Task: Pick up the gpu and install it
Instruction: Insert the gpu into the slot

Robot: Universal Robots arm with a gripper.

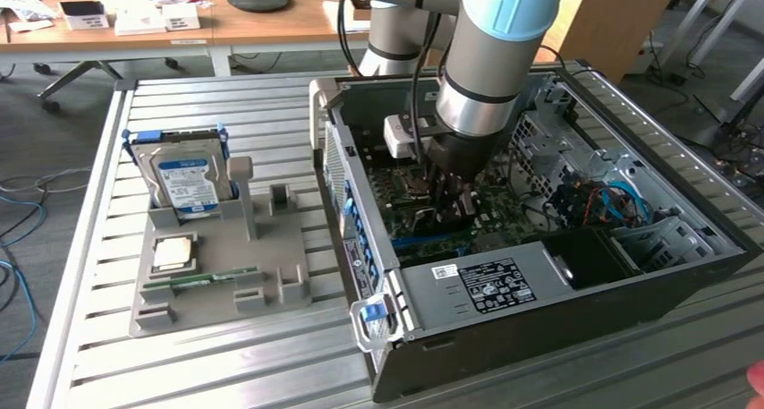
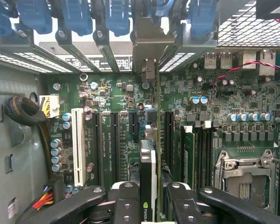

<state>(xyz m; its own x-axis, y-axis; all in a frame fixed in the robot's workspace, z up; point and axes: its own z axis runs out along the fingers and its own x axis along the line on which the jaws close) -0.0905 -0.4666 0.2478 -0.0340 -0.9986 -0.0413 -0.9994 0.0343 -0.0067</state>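
So the arm is reaching straight down into the open PC case that lies on its side on the slatted tabletop, toward the tabletop's edge at the exterior view's right. The gripper is mostly closed and clamped on the gpu, pinching it edge-on between the two black fingers. From the wrist view you look right down the card's thin top edge: dark cooler on one side, green board on the other, silvery bracket up at the slot covers on the rear wall of the case. The card stands upright over the motherboard, lined up with one of the long black expansion slots beside the white slot. I can't tell whether its bottom edge is actually seated in the slot or only just above it.

Outside the case, the grey parts holder sits near the tabletop's edge at the exterior view's left, with the hard drive standing in it and a memory stick standing on its long edge.
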